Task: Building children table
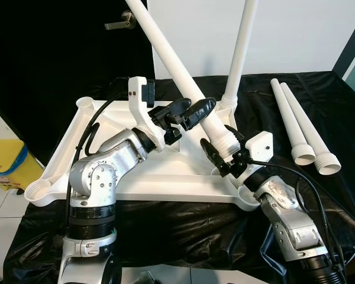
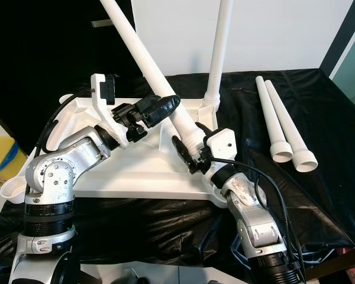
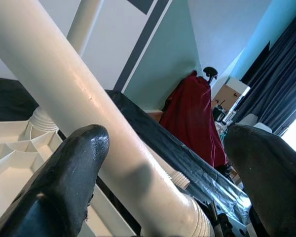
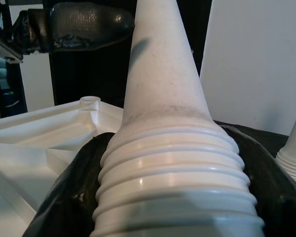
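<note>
A white table leg (image 1: 183, 77) slants across the overturned white table top (image 1: 106, 171), its long axis running from the ribbed, threaded wide end low near the robot's right up and away to the narrow end leaning toward the robot's left, past the picture's upper edge. The right claw (image 1: 225, 155) is closed around the ribbed end, just above the near right corner socket. The left claw (image 1: 192, 112) sits higher on the shaft, fingers (image 3: 64, 182) spread wide, one touching the leg and the other apart from it. A second leg (image 1: 239, 53) stands upright, screwed into the far right corner socket. Two spare legs (image 1: 302, 127) lie side by side on the black cloth (image 1: 165, 219) covering the tabletop, wide ends toward the robot. A yellow bin (image 1: 6, 163) stands on the floor at left; its writing is too small to read.
</note>
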Motion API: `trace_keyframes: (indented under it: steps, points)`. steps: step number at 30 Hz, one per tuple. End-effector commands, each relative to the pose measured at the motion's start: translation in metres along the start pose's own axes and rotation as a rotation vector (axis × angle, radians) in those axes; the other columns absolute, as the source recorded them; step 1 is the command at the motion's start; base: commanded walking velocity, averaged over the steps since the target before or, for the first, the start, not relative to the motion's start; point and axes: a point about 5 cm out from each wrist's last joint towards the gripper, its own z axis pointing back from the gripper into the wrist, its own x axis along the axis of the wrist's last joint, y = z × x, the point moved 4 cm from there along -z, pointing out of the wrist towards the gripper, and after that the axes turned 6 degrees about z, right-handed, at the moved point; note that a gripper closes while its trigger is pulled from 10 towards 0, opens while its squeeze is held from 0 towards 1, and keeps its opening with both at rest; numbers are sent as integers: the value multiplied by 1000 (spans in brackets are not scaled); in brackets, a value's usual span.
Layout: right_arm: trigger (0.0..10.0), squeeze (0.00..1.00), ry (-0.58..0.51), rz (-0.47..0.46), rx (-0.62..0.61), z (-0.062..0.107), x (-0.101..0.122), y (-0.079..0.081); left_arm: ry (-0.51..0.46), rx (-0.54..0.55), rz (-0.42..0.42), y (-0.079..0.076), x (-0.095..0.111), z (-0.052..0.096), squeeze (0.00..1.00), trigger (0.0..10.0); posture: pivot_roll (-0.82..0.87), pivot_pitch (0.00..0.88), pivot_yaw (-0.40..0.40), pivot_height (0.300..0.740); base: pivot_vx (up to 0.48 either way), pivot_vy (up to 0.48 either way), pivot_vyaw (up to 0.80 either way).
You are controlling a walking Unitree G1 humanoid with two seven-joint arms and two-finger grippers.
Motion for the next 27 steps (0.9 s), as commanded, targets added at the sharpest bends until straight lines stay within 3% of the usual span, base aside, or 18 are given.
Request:
trace_keyframes:
  steps: [1, 4, 5, 11, 18, 27]
  points:
    - [10000, 0, -9, 3, -3, -1, 3, 1, 22, -146, 0, -14, -3, 2, 0, 10000, -62, 19, 23, 740, 0, 0, 0]
    - [10000, 0, 10, 19, -24, -1, -1, -3, 24, -139, -5, -13, -3, 2, 0, 10000, -63, 29, 25, 740, 0, 0, 0]
    - [10000, 0, 46, 48, -72, 0, -7, -10, 24, -133, -7, -12, -3, 3, 0, 10000, -64, 35, 28, 740, 0, 0, 0]
    - [10000, 0, 61, 40, -110, 1, -11, -16, 23, -123, -8, -12, -3, 5, 0, 10000, -61, 39, 28, 740, 0, 0, 0]
    - [10000, 0, 15, 1, -45, 0, -4, -1, 53, -81, -11, -5, -12, 3, 0, 10000, -64, 50, 30, 740, 0, 0, 0]
    - [10000, 0, 2, -7, -43, 1, -2, 2, 107, -8, -28, 8, -24, 2, 0, 10000, -73, 52, 36, 740, 0, 0, 0]
